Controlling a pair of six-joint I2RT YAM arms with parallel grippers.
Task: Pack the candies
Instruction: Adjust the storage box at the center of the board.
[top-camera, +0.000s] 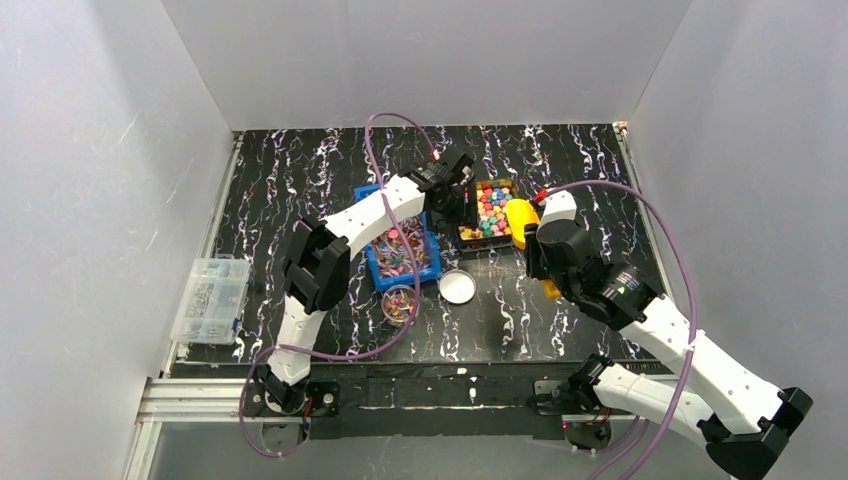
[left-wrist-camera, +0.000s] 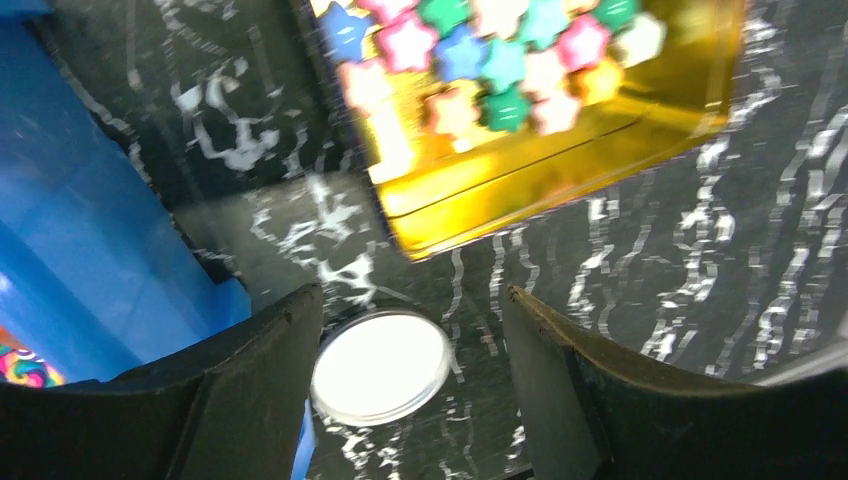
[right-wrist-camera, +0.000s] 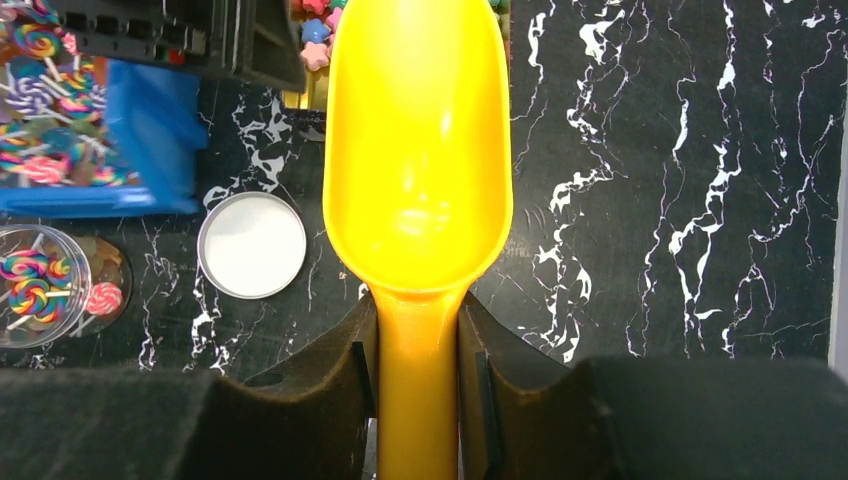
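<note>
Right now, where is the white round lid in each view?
Top external: white lid centre, by the blue bin's corner.
Left wrist: lid bottom centre, between claw fingers.
Right wrist: lid left of yellow scoop.
Shared landmark: the blue bin.

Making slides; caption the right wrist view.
Jaws shut on an empty yellow plastic scoop, round white lid lying nearby.

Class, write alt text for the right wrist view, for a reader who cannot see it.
The right gripper holds an empty yellow scoop by its handle over a black marbled table. To its left lie a white lid, a clear tub of swirl lollipops and a blue bin.
</note>
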